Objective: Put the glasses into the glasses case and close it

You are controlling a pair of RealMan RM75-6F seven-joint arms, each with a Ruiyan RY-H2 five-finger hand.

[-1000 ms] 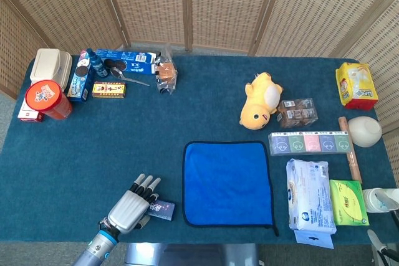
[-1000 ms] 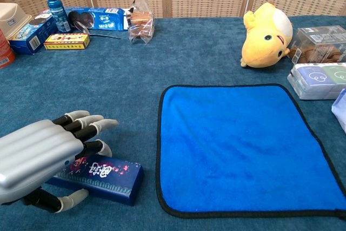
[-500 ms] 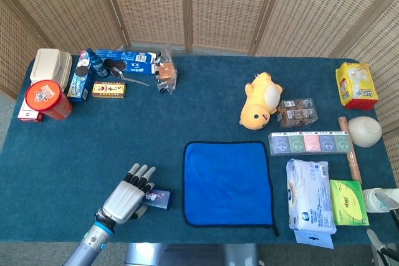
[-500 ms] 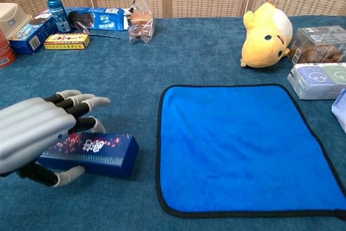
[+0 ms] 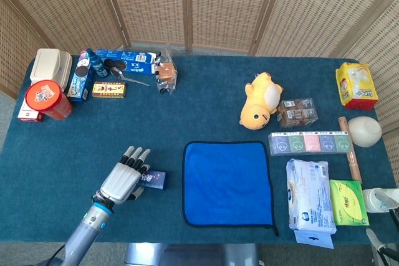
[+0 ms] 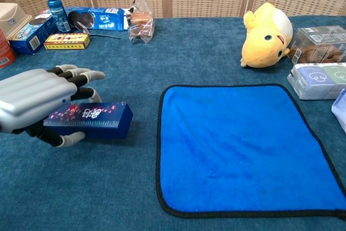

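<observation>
The glasses case (image 6: 89,120) is a long dark blue box with pink and white print, and its lid is down. My left hand (image 6: 38,104) grips it from above, fingers over the top and thumb under the near side. The head view shows the same left hand (image 5: 121,180) left of the blue cloth, with the case (image 5: 154,180) sticking out to its right. No glasses show in either view. Only a grey sliver of my right hand (image 5: 381,248) shows at the bottom right corner.
A blue cloth (image 5: 227,182) lies at the front centre. Snack boxes, a spray bottle (image 5: 95,62) and a red tub (image 5: 47,99) stand at the back left. A yellow plush (image 5: 262,99), tissue packs (image 5: 310,202) and other packages line the right side.
My left hand has carried the case away from the front edge, toward the middle of the table, and it now sits higher in the chest view.
</observation>
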